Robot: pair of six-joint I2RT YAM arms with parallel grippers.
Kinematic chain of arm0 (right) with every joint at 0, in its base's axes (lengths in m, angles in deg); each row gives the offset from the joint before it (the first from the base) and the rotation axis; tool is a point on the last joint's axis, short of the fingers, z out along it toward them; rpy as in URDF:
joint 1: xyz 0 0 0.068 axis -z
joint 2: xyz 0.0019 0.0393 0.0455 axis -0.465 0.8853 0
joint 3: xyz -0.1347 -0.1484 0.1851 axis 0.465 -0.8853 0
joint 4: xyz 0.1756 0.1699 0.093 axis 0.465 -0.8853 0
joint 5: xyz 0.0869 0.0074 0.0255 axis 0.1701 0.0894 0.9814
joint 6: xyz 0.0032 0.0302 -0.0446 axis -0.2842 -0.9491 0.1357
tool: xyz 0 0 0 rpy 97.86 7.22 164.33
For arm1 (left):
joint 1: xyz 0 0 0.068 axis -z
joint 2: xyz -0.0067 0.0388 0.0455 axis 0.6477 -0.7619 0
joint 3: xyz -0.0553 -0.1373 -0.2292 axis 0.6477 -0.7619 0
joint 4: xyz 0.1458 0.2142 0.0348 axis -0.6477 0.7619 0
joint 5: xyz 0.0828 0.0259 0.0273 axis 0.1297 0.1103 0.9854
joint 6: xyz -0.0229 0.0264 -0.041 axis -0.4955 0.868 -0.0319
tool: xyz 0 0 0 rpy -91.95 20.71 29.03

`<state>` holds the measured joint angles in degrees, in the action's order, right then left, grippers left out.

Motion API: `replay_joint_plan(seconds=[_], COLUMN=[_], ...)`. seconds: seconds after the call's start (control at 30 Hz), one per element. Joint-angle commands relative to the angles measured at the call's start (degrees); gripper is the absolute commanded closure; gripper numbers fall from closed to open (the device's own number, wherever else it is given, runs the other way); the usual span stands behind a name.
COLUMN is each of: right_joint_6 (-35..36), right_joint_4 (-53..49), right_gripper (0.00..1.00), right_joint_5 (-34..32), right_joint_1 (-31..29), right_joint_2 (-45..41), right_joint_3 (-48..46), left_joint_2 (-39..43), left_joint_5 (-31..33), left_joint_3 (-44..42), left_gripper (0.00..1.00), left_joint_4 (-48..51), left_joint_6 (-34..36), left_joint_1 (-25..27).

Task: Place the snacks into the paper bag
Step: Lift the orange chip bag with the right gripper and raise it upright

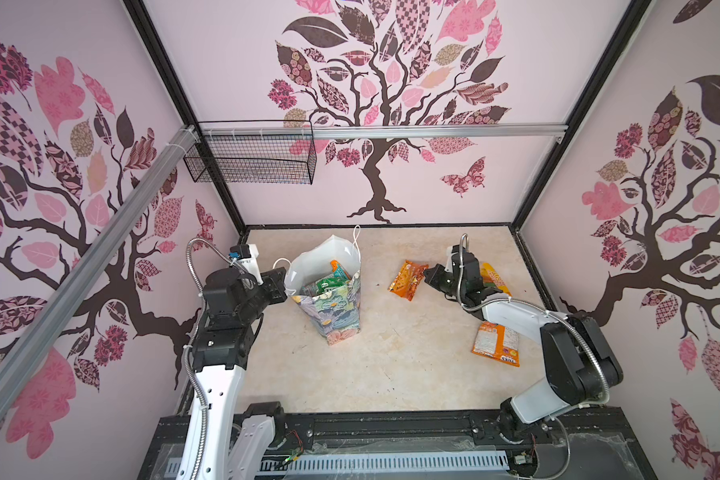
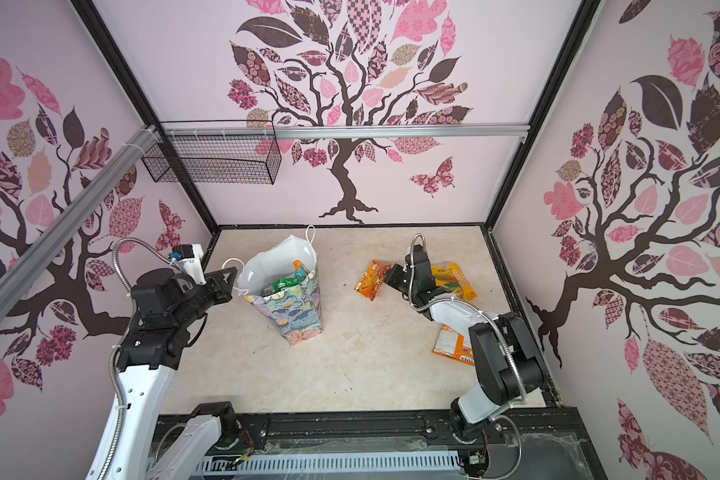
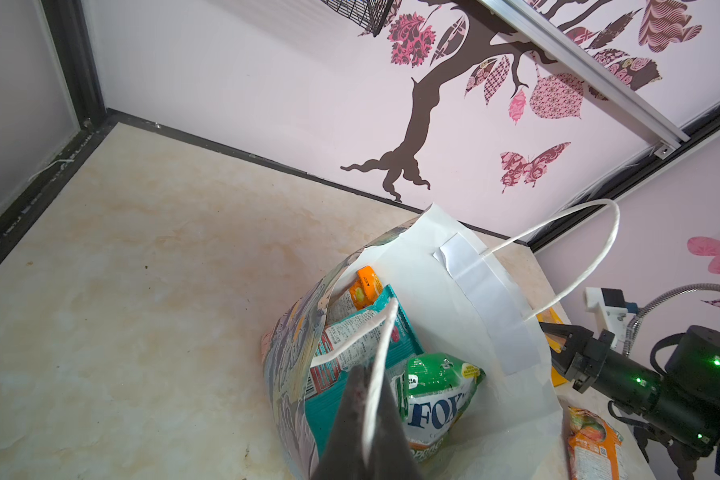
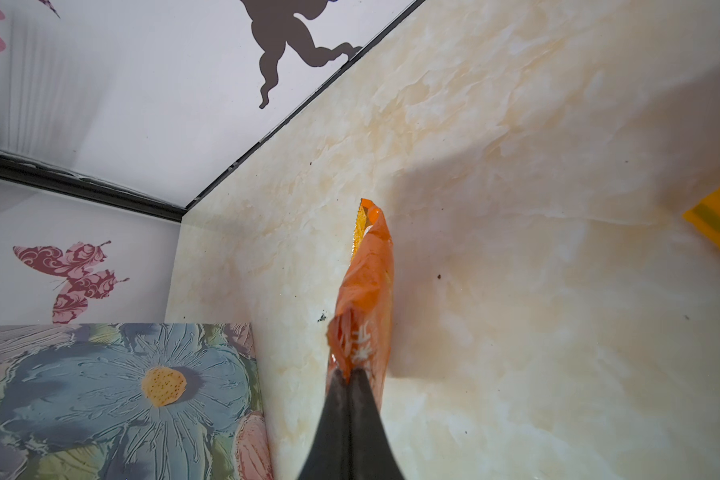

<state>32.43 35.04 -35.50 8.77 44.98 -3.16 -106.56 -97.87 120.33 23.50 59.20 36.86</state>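
- Paper makes the one bag (image 1: 333,316), upright left of centre in both top views. It is painted with flowers outside and smooth white inside, with two white cord handles.
- Six crinkly plastic packets show: three in the bag, three outside it on the marbled table (image 1: 391,357).
- Inside the bag are one green packet (image 3: 437,386), one teal packet (image 3: 350,332) and one small orange packet (image 3: 366,286).
- The left gripper (image 3: 364,374) has its fingers pressed together on the near handle (image 3: 381,332), at the bag's left rim.
- The right gripper (image 4: 350,370), right of centre, pinches one end of a long orange packet (image 1: 408,279), well apart from the bag.
- One yellow packet (image 1: 493,276) lies just behind that gripper.
- One flat orange-and-white packet (image 1: 495,345) lies at lower right, partly under the right arm.
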Motion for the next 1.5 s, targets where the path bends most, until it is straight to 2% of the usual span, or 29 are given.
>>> replay_joint_plan(seconds=[0.0,0.57,0.9,1.2,1.47], right_joint_6=[1.49,3.61,5.82,7.6,9.6], right_joint_4=[1.43,0.18,-1.82,-4.39,-6.49], right_gripper=[1.0,1.0,1.0,1.0,1.0], right_joint_5=[1.85,6.52,10.73,15.49,16.93], right_joint_1=[0.2,0.21,0.13,-0.04,-1.91], right_joint_2=[-3.4,-6.01,-13.64,-16.47,-20.55], right_joint_3=[0.85,1.94,2.09,3.61,5.1], left_joint_2=[-0.15,-0.04,-0.25,-0.16,-0.05], left_joint_5=[-0.38,-0.4,-0.64,-0.7,-0.75], left_joint_3=[-0.65,-0.64,-0.51,-0.56,-0.56], left_gripper=[1.0,1.0,1.0,1.0,1.0], left_joint_4=[-0.9,-0.94,-0.93,-0.92,-0.9], left_joint_6=[0.1,0.01,-0.01,-0.07,-0.07], left_joint_1=[-0.27,-0.22,-0.24,-0.2,-0.22])
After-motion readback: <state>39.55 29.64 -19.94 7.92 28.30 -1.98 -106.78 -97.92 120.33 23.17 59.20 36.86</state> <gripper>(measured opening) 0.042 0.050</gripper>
